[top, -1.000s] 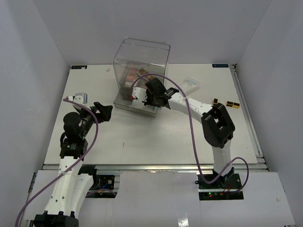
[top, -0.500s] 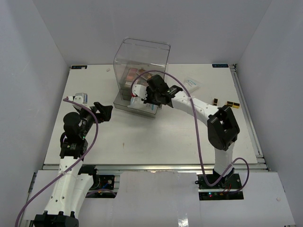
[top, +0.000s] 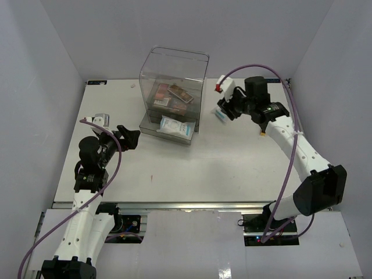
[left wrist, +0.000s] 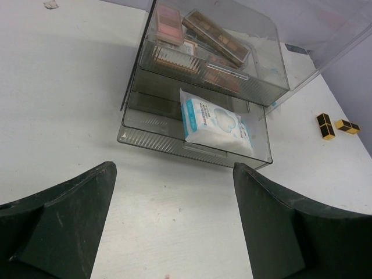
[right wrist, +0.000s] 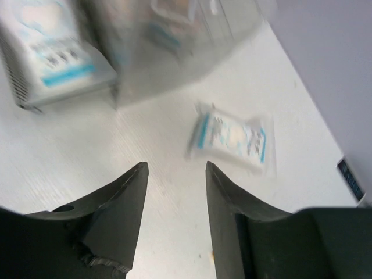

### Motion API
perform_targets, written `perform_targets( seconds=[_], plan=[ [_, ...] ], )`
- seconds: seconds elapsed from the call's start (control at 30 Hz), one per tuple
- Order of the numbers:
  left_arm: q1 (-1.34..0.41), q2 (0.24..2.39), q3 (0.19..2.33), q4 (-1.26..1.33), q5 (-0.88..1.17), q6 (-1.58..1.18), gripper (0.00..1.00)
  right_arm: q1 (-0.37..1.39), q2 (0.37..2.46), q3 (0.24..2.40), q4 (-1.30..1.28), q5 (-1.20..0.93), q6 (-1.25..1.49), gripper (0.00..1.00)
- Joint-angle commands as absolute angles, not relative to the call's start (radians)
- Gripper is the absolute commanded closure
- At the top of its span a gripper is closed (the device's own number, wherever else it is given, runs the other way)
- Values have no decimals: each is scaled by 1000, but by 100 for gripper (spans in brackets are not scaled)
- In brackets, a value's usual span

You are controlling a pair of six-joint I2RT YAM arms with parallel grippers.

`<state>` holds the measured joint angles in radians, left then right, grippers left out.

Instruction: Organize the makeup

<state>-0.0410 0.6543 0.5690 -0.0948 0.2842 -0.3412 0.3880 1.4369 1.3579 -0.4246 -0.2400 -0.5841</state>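
**Top external.** The right gripper (top: pixel 225 109) hangs just right of the clear organizer box (top: pixel 174 63), directly over a loose packet (top: pixel 219 117) that lies on the white table (top: pixel 192 168). This arm is by far the nearer one. The left gripper (top: pixel 129 137) stands spread and empty, well apart on the other side of the box. A second packet (top: pixel 176 126) rests in the drawn-out lower drawer (top: pixel 150 129), and flat palettes (top: pixel 171 94) fill the compartment above.

**Left wrist.** The box is hard clear plastic with smoky, ribbed drawer fronts. The palettes are thin rigid rectangles in pink and brown. Two small black-and-gold pieces (left wrist: pixel 326 126) sit on the table to the right.

**Right wrist.** The jaws are parted with nothing between them. The loose packet is glossy, crinkled film printed white and blue. It lies ahead of the fingertips, slightly right of the gap. Its long axis runs roughly in line with the closing direction, so the wrist would probably need to turn to span the short side.
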Motion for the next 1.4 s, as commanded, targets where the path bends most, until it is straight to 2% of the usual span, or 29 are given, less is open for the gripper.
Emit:
perform_targets(
  seconds=[0.0, 0.1, 0.2, 0.47, 0.8, 0.93, 1.37],
  plan=[
    [-37, 669, 571, -77, 327, -339, 8, 234, 1450, 1279, -388, -394, -396, 40],
    [-37, 675, 570, -77, 330, -339, 8, 148, 1523, 1282, -325, -438, -265, 32],
    [-37, 678, 568, -78, 328, -338, 8, 80, 1630, 1323, -266, -501, -112, 29],
    [-36, 690, 571, -81, 317, -334, 7, 46, 1960, 1568, -219, -577, 126, 25],
    [-37, 683, 574, -83, 313, -330, 7, 43, 2178, 1725, -207, -515, 260, 25],
    [-36, 682, 572, -83, 311, -328, 7, 42, 2204, 1721, -210, -487, 286, 27],
    [-37, 684, 574, -80, 318, -328, 7, 41, 2093, 1534, -133, -451, 346, 32]
  ],
)
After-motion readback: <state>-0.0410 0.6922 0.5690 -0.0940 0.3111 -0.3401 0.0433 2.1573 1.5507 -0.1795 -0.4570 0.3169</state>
